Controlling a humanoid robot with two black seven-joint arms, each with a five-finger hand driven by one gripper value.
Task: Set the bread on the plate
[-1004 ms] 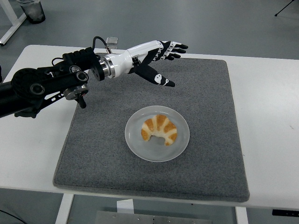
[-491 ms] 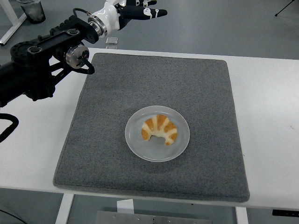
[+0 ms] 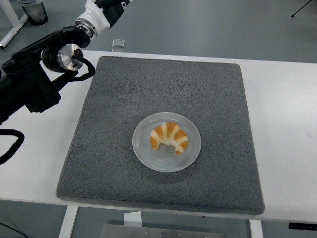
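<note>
On the round translucent plate (image 3: pixel 143 151) lies a crescent bread (image 3: pixel 169 138); left-hand fingers unseen, state unclear.

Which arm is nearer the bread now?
Left. Only the left arm shows, up at the table's far-left corner, well away from the bread on the plate. The right arm is out of view.

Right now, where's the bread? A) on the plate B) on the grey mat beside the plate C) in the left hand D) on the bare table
A: the croissant-shaped bread lies inside the rim of the plate, which sits on the grey mat; the left arm is raised at the top left, well clear of it.
</note>
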